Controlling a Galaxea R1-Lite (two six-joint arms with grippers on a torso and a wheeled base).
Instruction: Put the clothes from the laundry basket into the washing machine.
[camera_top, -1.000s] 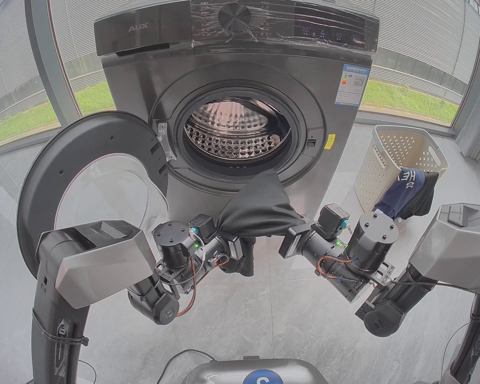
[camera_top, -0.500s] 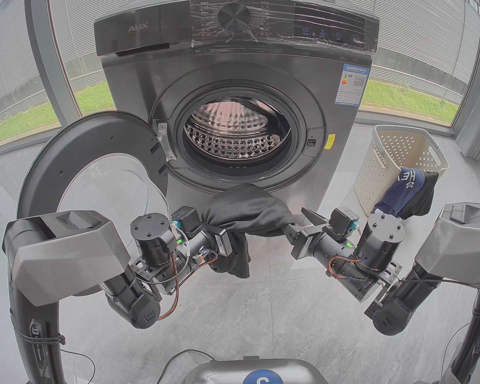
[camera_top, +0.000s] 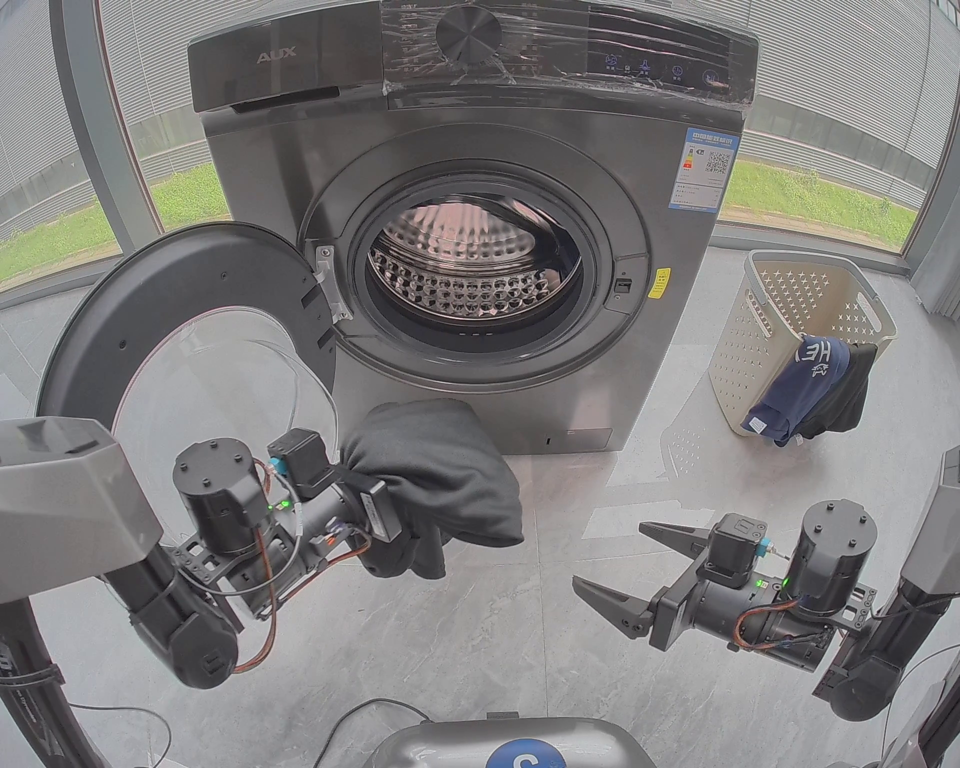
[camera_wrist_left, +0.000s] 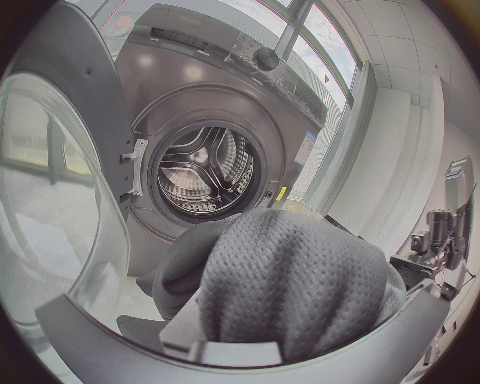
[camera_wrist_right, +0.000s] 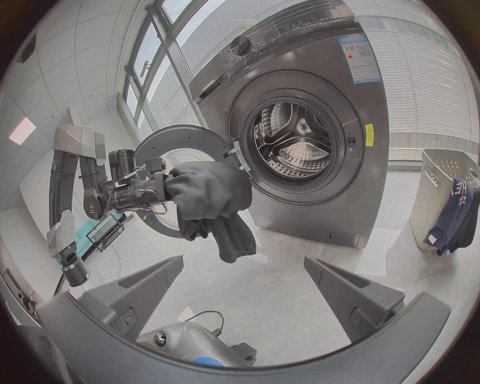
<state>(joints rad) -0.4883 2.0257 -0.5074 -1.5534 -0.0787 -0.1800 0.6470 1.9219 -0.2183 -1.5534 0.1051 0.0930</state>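
Your left gripper (camera_top: 375, 512) is clamped on a black garment (camera_top: 440, 470) in front of the washer (camera_top: 640, 330), low and to the left of its open mouth and above the floor (camera_top: 560, 650). The cloth is bunched over the gripper's fingers and hides them, and a loose fold hangs beneath. In the left wrist view the bundle sits right before the lens with the drum behind it. The garment is outside the machine, in front of the lower front panel and below the port's rim. It is close beside the door (camera_top: 170, 300), which stands swung wide to the left with its clear bowl facing you. The drum (camera_top: 470, 260) shows studded, ribbed metal under the light. Your right gripper (camera_top: 612, 558) hangs low on the right, well apart from the garment, with its jaws spread wide and pointing left across the grey tiles. The basket (camera_top: 770, 330), pale and perforated, stands on the floor to the right of the washer, near the window. A blue shirt (camera_top: 805, 385) with white print drapes over the basket's near rim. A dark piece (camera_top: 855, 395) hangs touching the shirt on its right side. The right wrist view looks out between its own two fingers toward the left arm, the held garment and the open washer.
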